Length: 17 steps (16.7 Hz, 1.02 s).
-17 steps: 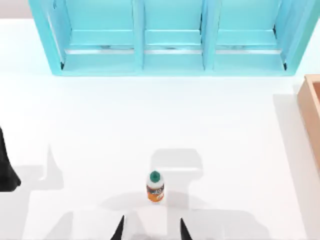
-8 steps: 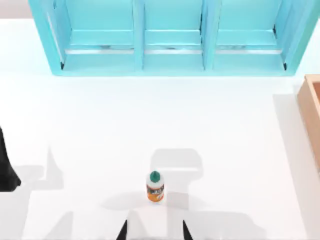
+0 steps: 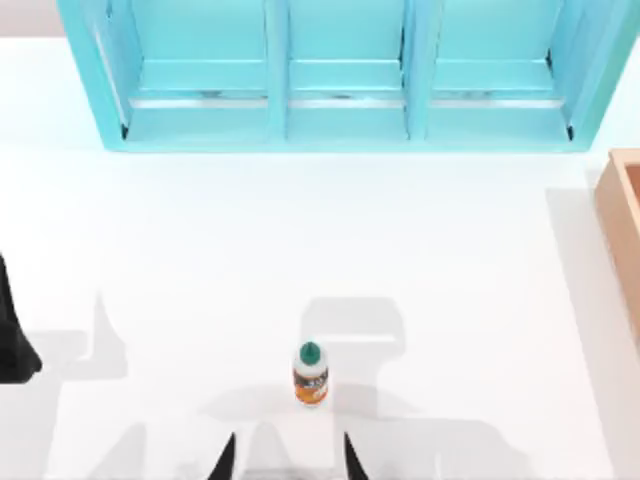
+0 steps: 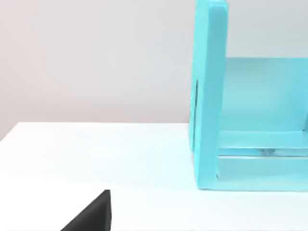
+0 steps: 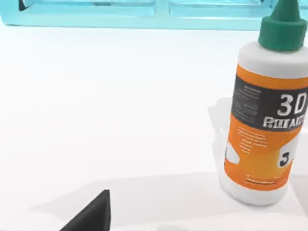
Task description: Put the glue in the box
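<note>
The glue point(image 3: 310, 375), a small white bottle with a green cap and orange label, stands upright on the white table near the front middle. In the right wrist view the glue point(image 5: 267, 115) looms close, off to one side of a dark fingertip point(image 5: 91, 215). My right gripper point(image 3: 287, 462) is open just in front of the bottle, its two dark fingertips spread wide with nothing between them. The tan box point(image 3: 622, 225) sits at the table's right edge, cut off by the frame. My left gripper point(image 3: 14, 350) is parked at the left edge, open.
A big turquoise three-bay shelf unit point(image 3: 340, 120) spans the back of the table; its side wall point(image 4: 209, 96) shows in the left wrist view. Bare white tabletop point(image 3: 470, 270) lies between the bottle and the box.
My right gripper's fingertips have shifted a little to the left at the front edge. The glue and the left arm have not moved.
</note>
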Available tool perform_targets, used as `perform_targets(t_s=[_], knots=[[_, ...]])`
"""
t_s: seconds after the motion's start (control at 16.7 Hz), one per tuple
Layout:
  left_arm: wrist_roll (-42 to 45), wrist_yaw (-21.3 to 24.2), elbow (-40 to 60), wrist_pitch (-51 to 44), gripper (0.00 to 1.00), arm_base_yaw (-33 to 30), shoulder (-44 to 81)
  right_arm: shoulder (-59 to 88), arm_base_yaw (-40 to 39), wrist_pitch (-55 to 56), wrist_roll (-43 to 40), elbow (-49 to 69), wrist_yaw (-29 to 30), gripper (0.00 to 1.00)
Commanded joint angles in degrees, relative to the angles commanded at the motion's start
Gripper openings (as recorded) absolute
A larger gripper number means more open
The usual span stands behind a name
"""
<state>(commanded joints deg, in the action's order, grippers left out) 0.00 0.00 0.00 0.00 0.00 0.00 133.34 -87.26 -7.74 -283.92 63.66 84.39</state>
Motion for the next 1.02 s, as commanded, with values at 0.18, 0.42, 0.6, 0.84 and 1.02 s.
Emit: perform_targets(t_s=[0.18,0.42,0.6,0.84,1.02], knots=[[0.00,0.00,0.00,0.00,1.00,0.00,0.00,1.10,1.66,15.70,-12.89,-1.62,-0.56,1.00],[0.00,0.00,0.00,0.00,1.00,0.00,0.00,2.93,4.97,39.35,-31.25,-5.18,-2.52,1.00],[0.00,0.00,0.00,0.00,1.00,0.00,0.00,4.00,8.25,54.95,-42.94,-8.07,-5.05,1.00],[0.00,0.00,0.00,0.00,1.00,0.00,0.00,4.53,12.63,67.89,-52.97,-10.87,-8.84,1.00],[0.00,0.00,0.00,0.00,1.00,0.00,0.00,4.51,14.28,71.27,-55.62,-11.62,-10.33,1.00]])
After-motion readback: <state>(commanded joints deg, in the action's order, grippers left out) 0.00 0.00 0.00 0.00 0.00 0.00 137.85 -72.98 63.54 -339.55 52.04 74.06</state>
